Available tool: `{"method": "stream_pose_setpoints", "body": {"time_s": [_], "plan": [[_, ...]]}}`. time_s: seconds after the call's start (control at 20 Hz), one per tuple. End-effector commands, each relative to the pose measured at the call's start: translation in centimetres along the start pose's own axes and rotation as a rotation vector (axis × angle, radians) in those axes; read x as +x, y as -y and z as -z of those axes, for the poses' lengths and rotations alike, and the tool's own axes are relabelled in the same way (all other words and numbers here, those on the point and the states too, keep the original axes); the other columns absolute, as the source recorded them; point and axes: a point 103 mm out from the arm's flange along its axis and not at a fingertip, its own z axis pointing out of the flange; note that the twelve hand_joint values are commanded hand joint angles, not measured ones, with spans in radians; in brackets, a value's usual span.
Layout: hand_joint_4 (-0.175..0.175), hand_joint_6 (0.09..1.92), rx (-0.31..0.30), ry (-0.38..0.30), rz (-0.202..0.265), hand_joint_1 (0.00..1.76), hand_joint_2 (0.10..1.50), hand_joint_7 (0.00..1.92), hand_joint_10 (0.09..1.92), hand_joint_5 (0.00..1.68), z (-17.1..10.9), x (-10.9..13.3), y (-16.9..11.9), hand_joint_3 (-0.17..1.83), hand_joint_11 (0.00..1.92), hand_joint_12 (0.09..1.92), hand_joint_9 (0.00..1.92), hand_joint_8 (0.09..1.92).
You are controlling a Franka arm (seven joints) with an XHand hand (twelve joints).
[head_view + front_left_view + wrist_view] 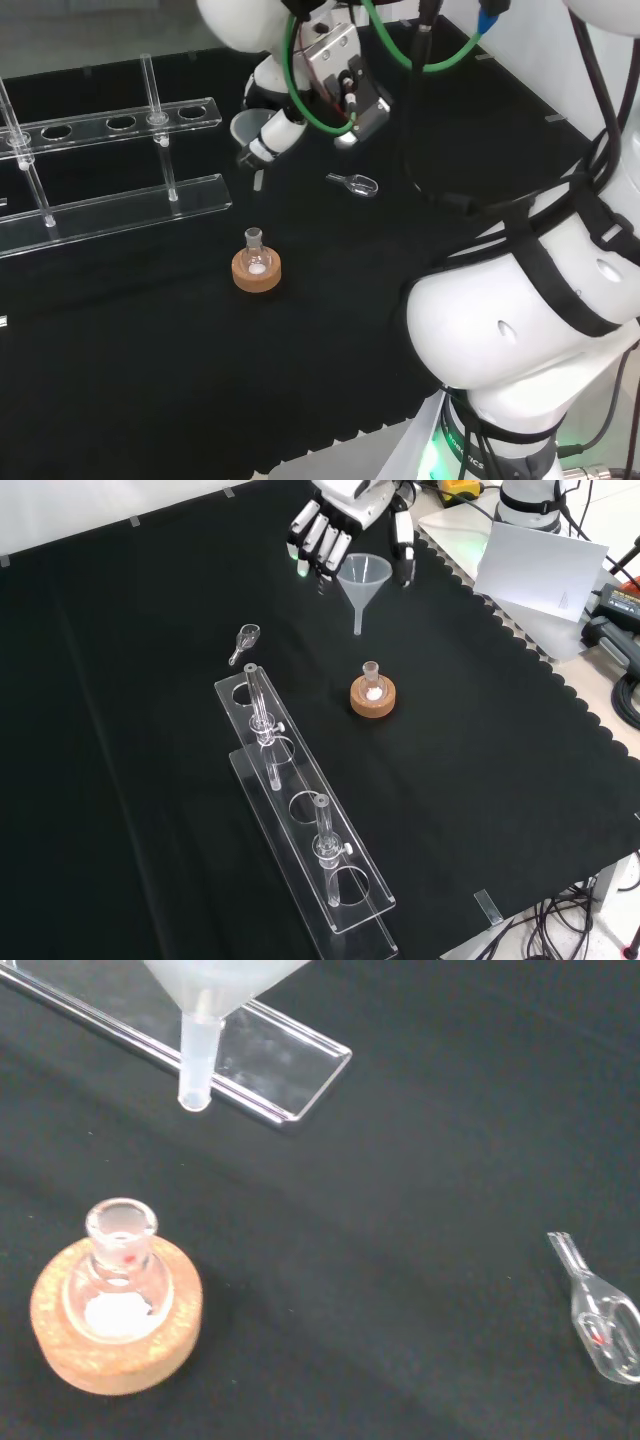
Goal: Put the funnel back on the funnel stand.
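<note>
1. Funnel stand (305,835): a clear rack with a row of round holes in its top rail, standing on the black cloth of the counter (120,680) toward the left side in the front view and running from mid-counter toward the near edge. The holes face upward, so a funnel can only be seated by lowering its stem from above. At least one hole at the end nearest the hand looks free.

2. Small glass scoop (246,638): lies flat on the cloth just beyond the far end of the stand, apart from everything else. It plays no part in the task but sits close to the likely path.

3. Hand (322,538): near the far edge of the counter, raised above the cloth, fingers curled round the rim of the funnel (362,580). Gripping the rim keeps the stem free to enter a hole.

4. Funnel: in the air, upright, stem down, clear of the cloth and not yet over the stand.

5. Flask (372,683): a small round one on a cork ring (372,700), standing mid-counter, right of the stand. The wrist view shows white powder inside. The funnel's stem is above and beside its neck, not in it.
</note>
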Motion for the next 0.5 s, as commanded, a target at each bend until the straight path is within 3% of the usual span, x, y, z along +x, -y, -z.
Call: {"method": "stream_pose_setpoints", "body": {"time_s": [0.05, 0.25, 0.5], "plan": [[-0.026, 0.15, 0.021, 0.030, -0.002, 0.46, 0.77, 1.01, 0.67, 0.77, 0.1, -1.0, 0.1, 0.02, 0.00, 1.41, 0.47, 0.58], [-0.026, 0.16, 0.017, 0.043, -0.006, 0.46, 0.77, 1.01, 0.67, 0.77, 0.8, -1.0, -1.0, 0.02, 0.00, 1.41, 0.47, 0.58], [-0.025, 0.16, -0.014, 0.004, -0.041, 0.46, 0.77, 1.01, 0.67, 0.77, 1.8, 0.0, -3.5, 0.02, 0.00, 1.41, 0.47, 0.58]]}}
